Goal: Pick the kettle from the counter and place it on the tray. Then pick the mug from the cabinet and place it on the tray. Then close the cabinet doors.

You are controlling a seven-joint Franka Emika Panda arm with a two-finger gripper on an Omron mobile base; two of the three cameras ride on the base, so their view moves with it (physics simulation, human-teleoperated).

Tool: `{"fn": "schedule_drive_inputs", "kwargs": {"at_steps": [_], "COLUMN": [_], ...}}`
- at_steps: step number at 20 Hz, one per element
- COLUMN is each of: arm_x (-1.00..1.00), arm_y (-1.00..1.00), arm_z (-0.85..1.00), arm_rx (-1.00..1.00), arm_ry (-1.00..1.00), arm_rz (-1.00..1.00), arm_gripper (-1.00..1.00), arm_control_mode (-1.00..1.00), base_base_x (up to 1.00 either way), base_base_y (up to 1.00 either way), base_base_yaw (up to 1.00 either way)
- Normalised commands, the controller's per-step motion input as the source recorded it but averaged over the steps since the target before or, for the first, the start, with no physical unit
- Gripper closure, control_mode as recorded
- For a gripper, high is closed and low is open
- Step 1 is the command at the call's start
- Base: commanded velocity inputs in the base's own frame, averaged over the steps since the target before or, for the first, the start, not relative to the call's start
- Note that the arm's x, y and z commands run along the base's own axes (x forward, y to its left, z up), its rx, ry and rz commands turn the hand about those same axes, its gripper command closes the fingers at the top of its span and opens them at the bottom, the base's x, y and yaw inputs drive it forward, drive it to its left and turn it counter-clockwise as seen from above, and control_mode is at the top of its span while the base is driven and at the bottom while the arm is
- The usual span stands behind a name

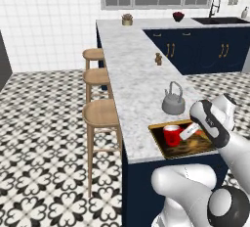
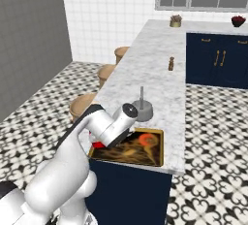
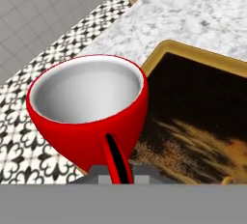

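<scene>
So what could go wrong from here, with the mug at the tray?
The red mug sits at the near corner of the tray, by the counter edge; released carelessly, it could tip off. The kettle stands on the counter beyond the tray, not on it, so that step looks unfinished.

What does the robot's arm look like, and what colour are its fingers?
The arm is made of smooth, rounded white segments with dark grey, nearly black joints between them, like big shiny tubes. Its wrist has a dark band around a white shell. No cables show on it. The fingers are grey.
</scene>
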Motion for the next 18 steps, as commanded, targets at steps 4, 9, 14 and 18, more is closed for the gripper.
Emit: {"fn": "schedule_drive_inputs", "kwargs": {"at_steps": [4, 9, 14, 18], "arm_x": [0.25, 0.15, 0.23, 0.24], "arm_y": [0.00, 0.00, 0.00, 0.00], "arm_z": [-0.28, -0.41, -0.31, -0.19], "arm_rx": [0.02, 0.00, 0.00, 0.00], "arm_ry": [-0.17, -0.19, -0.02, 0.00], "arm_rz": [0.00, 0.00, 0.00, 0.00], "arm_gripper": [1.00, 1.00, 1.00, 1.00], "arm_control_mode": [-1.00, -1.00, -1.00, -1.00], "base_base_x": [0.00, 0.00, 0.00, 0.00], "base_base_y": [0.00, 0.00, 0.00, 0.00], "base_base_yaw": [0.00, 0.00, 0.00, 0.00]}}
